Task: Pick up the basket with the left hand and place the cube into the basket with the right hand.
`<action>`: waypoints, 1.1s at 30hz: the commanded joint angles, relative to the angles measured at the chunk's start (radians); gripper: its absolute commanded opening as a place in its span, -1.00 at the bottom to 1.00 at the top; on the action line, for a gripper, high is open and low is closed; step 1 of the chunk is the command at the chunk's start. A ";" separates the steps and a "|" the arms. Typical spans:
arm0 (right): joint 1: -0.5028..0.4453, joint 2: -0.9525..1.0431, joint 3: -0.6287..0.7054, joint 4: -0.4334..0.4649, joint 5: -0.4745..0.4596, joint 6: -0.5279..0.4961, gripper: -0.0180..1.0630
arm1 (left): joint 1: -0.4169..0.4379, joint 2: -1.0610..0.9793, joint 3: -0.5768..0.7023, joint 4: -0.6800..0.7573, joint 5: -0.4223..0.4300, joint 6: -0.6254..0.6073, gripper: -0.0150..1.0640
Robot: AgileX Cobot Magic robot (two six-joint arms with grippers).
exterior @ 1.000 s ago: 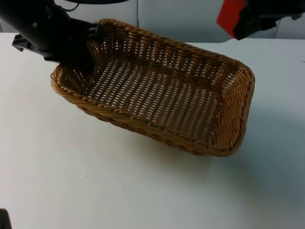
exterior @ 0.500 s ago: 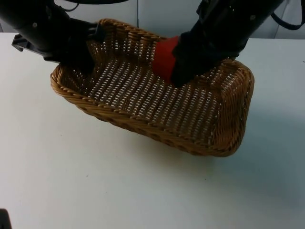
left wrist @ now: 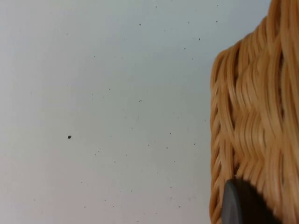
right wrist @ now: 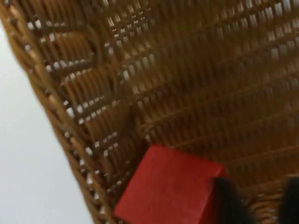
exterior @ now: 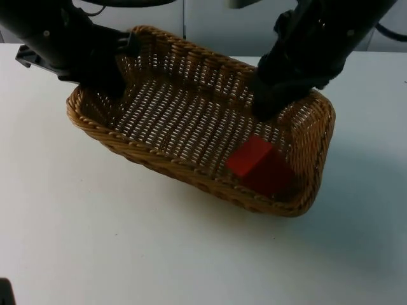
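Red cube [exterior: 257, 165] lies inside the basket [exterior: 159, 159], on the woven floor at the end nearer the right arm, close against the near long wall and the end wall. It sits tilted, one corner up, lit top face brighter than the shaded side. In the right wrist view the cube [right wrist: 168, 189] rests on the weave just beside the basket's wall [right wrist: 60, 116], with white table past the rim.

Basket is a tan wicker rectangle, long axis running across the table [exterior: 127, 241] at a slant. A shadow lies on the table beside the end nearer the right arm; whether that end rests on the table I cannot tell.

Right gripper [exterior: 266, 107] hangs over the basket's interior, above and behind the cube, apart from it. Nothing is between its fingers; the cube lies free below. In the right wrist view two dark fingertips [right wrist: 229, 200] stand apart with a gap between them, so the fingers read as released.

Left gripper [exterior: 117, 70] is at the basket's far corner on the left arm's side, clamped on the rim there. In the left wrist view a black fingertip [left wrist: 240, 205] presses on the basket's outer weave [left wrist: 252, 116], bare table beyond.

Grey wall [exterior: 216, 25] behind.
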 commanded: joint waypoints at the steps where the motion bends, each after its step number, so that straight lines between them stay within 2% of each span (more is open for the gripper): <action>1: -0.043 -0.076 0.004 -0.053 -0.045 0.077 -0.95 | -0.002 -0.019 -0.002 -0.040 -0.002 -0.015 -0.97; 3: -0.100 -0.151 0.004 -0.105 -0.068 0.164 -0.95 | -0.002 -0.019 -0.002 -0.040 -0.002 -0.015 -0.97; 4: -0.100 -0.151 0.004 -0.105 -0.068 0.164 -0.95 | -0.002 -0.019 -0.002 -0.040 -0.002 -0.015 -0.97; 7: -0.206 -0.265 0.026 -0.112 -0.076 0.219 -0.95 | -0.002 -0.019 -0.002 -0.040 -0.002 -0.015 -0.97; 8: -0.264 -0.323 0.071 -0.110 -0.091 0.219 -0.95 | -0.002 -0.019 -0.002 -0.040 -0.002 -0.015 -0.97; 9: -0.264 -0.323 0.071 -0.110 -0.091 0.219 -0.95 | -0.002 -0.019 -0.002 -0.040 -0.002 -0.015 -0.97; 14: -0.414 -0.474 0.338 -0.110 -0.216 0.165 -0.95 | -0.002 -0.019 -0.002 -0.040 -0.002 -0.015 -0.97; 19: -0.505 -0.556 0.452 -0.122 -0.293 0.153 -0.95 | -0.002 -0.019 -0.002 -0.040 -0.002 -0.015 -0.97; 23: -0.537 -0.584 0.454 -0.127 -0.306 0.154 -0.95 | -0.002 -0.019 -0.002 -0.040 -0.002 -0.015 -0.97; 33: -0.537 -0.607 0.454 -0.115 -0.327 0.154 -0.95 | -0.002 -0.019 -0.002 -0.040 -0.002 -0.015 -0.97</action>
